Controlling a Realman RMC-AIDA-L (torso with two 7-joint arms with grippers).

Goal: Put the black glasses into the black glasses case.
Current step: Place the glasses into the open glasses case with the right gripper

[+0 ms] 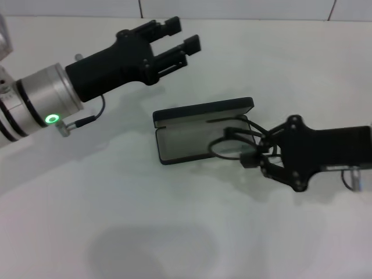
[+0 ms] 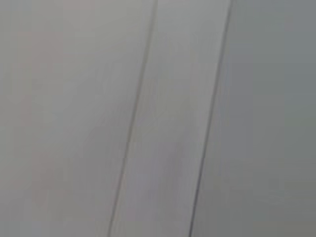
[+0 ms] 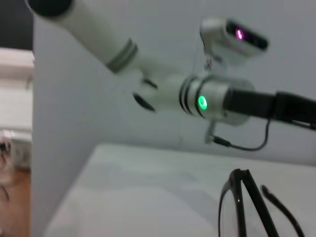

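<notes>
The black glasses case point(image 1: 181, 139) lies open at the middle of the white table, its lid standing up at the far side and the grey lining showing. My right gripper point(image 1: 256, 150) reaches in from the right and is shut on the black glasses point(image 1: 228, 143). They hang over the right end of the case's tray. They do not touch the lining. In the right wrist view the black glasses point(image 3: 242, 207) show close up at the lower edge. My left gripper point(image 1: 181, 35) hovers open above the far left of the table, apart from the case.
The white table point(image 1: 174, 232) runs out to all sides around the case. A tiled wall point(image 1: 232, 9) stands behind it. The left wrist view shows only a pale surface with seams. In the right wrist view the left arm point(image 3: 202, 101) with its green light is seen.
</notes>
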